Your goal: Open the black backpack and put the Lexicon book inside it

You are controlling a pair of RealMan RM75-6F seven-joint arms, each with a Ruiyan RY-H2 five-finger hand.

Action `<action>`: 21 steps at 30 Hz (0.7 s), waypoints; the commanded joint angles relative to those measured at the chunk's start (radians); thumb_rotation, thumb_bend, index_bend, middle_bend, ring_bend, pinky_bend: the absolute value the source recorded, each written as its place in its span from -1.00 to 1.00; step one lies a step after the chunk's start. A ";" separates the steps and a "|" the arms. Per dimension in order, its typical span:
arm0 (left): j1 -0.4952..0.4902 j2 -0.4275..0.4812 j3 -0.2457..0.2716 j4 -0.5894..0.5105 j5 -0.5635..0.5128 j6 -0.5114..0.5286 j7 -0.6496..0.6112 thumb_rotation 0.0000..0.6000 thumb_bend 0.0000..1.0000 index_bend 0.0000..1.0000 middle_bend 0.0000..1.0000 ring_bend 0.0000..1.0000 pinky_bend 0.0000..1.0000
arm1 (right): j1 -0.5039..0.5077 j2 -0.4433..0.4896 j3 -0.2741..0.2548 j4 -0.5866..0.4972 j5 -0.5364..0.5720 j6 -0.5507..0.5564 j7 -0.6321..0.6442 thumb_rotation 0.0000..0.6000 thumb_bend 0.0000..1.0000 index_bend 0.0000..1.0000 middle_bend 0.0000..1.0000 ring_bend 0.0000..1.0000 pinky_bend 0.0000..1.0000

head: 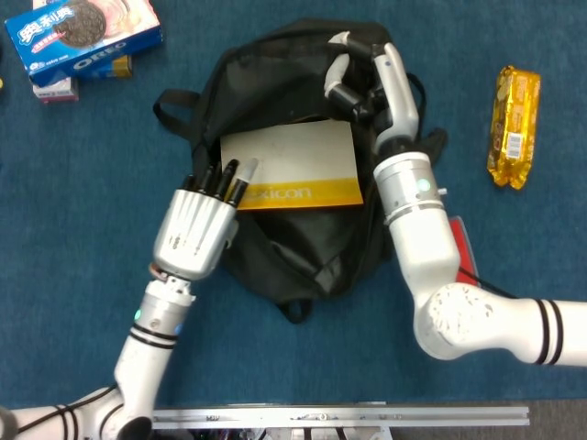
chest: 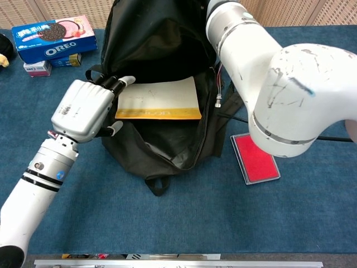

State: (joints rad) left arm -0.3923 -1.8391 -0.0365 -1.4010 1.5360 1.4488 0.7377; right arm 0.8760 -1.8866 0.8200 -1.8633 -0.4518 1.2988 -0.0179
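The black backpack [head: 275, 92] lies in the middle of the blue table with its mouth pulled wide open [chest: 162, 151]. The white and yellow Lexicon book [head: 293, 170] lies flat inside the opening, title up [chest: 159, 100]. My left hand [head: 197, 229] sits at the bag's left rim with its fingers stretched out, the fingertips [head: 229, 170] just reaching the book's left edge [chest: 86, 109]. My right hand [head: 367, 78] curls around the bag's upper flap and holds it raised; in the chest view only its arm [chest: 279, 72] shows.
A blue Oreo box [head: 83, 32] and small boxes stand at the far left [chest: 53, 36]. A gold snack pack [head: 515, 124] lies at the far right. A red flat item [chest: 255, 159] lies right of the bag, beside my right arm.
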 commanded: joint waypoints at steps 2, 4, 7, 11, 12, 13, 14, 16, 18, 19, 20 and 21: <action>0.024 0.049 0.008 -0.029 0.005 0.020 -0.027 1.00 -0.58 -0.71 -0.50 -0.51 0.03 | -0.018 0.030 0.001 -0.016 0.009 -0.024 0.009 1.00 0.59 0.62 0.42 0.09 0.56; 0.032 0.072 0.002 -0.038 -0.002 0.023 -0.044 1.00 -0.58 -0.71 -0.50 -0.51 0.03 | -0.029 0.052 -0.016 -0.028 0.006 -0.041 0.003 1.00 0.59 0.62 0.42 0.09 0.56; 0.038 0.100 -0.014 -0.048 -0.014 0.024 -0.059 1.00 -0.58 -0.71 -0.50 -0.51 0.02 | -0.047 0.075 -0.051 -0.047 -0.007 -0.067 0.007 1.00 0.58 0.62 0.41 0.09 0.56; 0.043 0.128 -0.036 -0.060 -0.032 0.024 -0.071 1.00 -0.58 -0.71 -0.50 -0.51 0.02 | -0.062 0.102 -0.087 -0.061 -0.024 -0.107 0.018 1.00 0.55 0.62 0.36 0.07 0.55; 0.045 0.135 -0.039 -0.063 -0.036 0.024 -0.073 1.00 -0.58 -0.71 -0.50 -0.51 0.02 | -0.064 0.107 -0.095 -0.063 -0.029 -0.113 0.019 1.00 0.55 0.62 0.35 0.07 0.54; 0.047 0.143 -0.044 -0.066 -0.040 0.025 -0.078 1.00 -0.58 -0.71 -0.50 -0.51 0.01 | -0.066 0.112 -0.106 -0.066 -0.035 -0.120 0.020 1.00 0.55 0.62 0.34 0.06 0.53; 0.048 0.150 -0.047 -0.067 -0.042 0.025 -0.080 1.00 -0.58 -0.71 -0.50 -0.51 0.01 | -0.067 0.116 -0.116 -0.069 -0.039 -0.126 0.019 1.00 0.55 0.61 0.32 0.05 0.51; 0.053 0.163 -0.053 -0.069 -0.051 0.026 -0.082 1.00 -0.58 -0.72 -0.50 -0.51 0.01 | -0.070 0.123 -0.138 -0.078 -0.051 -0.134 0.020 1.00 0.54 0.59 0.30 0.04 0.49; 0.058 0.175 -0.057 -0.071 -0.059 0.027 -0.088 1.00 -0.58 -0.73 -0.50 -0.51 0.01 | -0.076 0.130 -0.163 -0.084 -0.069 -0.142 0.022 1.00 0.53 0.58 0.29 0.03 0.48; 0.060 0.180 -0.058 -0.071 -0.062 0.027 -0.091 1.00 -0.58 -0.73 -0.50 -0.51 0.01 | -0.080 0.134 -0.173 -0.088 -0.074 -0.146 0.024 1.00 0.52 0.56 0.28 0.02 0.46; 0.062 0.184 -0.059 -0.071 -0.064 0.027 -0.093 1.00 -0.58 -0.73 -0.50 -0.51 0.01 | -0.084 0.138 -0.183 -0.091 -0.080 -0.151 0.027 1.00 0.52 0.54 0.27 0.00 0.44; 0.065 0.189 -0.059 -0.070 -0.068 0.026 -0.095 1.00 -0.58 -0.73 -0.50 -0.51 0.01 | -0.089 0.145 -0.196 -0.096 -0.089 -0.159 0.030 1.00 0.51 0.53 0.26 0.00 0.43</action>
State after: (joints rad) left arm -0.3296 -1.6533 -0.0950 -1.4712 1.4709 1.4751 0.6444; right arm 0.7938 -1.7501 0.6360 -1.9522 -0.5303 1.1490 0.0078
